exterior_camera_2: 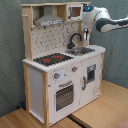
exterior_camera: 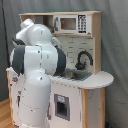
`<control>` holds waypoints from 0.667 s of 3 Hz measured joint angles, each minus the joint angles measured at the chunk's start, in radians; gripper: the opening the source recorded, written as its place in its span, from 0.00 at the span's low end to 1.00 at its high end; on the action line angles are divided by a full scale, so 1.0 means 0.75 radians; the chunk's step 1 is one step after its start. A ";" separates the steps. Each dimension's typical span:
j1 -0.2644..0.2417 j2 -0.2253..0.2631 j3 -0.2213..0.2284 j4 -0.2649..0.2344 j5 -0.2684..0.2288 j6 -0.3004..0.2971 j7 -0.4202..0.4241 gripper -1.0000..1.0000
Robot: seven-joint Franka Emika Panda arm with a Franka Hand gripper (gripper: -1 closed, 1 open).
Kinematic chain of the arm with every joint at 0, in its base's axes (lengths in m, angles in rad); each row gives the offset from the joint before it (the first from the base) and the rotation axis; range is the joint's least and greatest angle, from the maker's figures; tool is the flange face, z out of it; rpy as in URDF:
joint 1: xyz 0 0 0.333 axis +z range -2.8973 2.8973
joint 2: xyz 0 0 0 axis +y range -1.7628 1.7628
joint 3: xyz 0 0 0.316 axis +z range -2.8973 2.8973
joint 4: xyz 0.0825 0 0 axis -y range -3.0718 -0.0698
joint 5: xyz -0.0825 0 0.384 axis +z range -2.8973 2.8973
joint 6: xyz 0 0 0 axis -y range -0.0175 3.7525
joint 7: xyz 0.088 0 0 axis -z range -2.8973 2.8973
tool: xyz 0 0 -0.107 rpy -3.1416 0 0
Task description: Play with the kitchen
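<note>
White and light-wood, the kitchen (exterior_camera_2: 62, 65) stood on a wooden tabletop (exterior_camera_2: 100, 112) in the second exterior view, against a grey-green backdrop (exterior_camera_2: 10, 60). Its black hob with red rings (exterior_camera_2: 52, 59) sat toward the second exterior view's left, with the silver sink (exterior_camera_2: 82, 50) and black curved faucet (exterior_camera_2: 75, 39) toward the second exterior view's right. Below the hob were two knobs (exterior_camera_2: 56, 76) and an oven door (exterior_camera_2: 64, 96); a second, narrower door (exterior_camera_2: 91, 75) was under the sink. A pegboard back (exterior_camera_2: 52, 37) rose behind the counter, with a grey hood (exterior_camera_2: 49, 21) and a microwave (exterior_camera_2: 75, 11) up top. The white arm (exterior_camera_2: 107, 20) came in from the second exterior view's right at microwave height, and the end effector (exterior_camera_2: 87, 34) pointed down in front of the kitchen, short of the sink and faucet; whether it was open or closed could not be told. In the first exterior view the arm's bulky white body (exterior_camera: 35, 70) filled the first exterior view's left and hid the hob side of the kitchen (exterior_camera: 82, 75); the microwave (exterior_camera: 68, 23), faucet (exterior_camera: 83, 58) and rounded counter end (exterior_camera: 100, 80) showed. The end effector was not visible there.
</note>
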 joint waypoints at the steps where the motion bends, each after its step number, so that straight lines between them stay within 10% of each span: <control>1: 0.001 0.000 -0.078 -0.063 0.020 0.113 -0.007 1.00; 2: 0.001 0.004 -0.150 -0.109 0.035 0.216 -0.019 1.00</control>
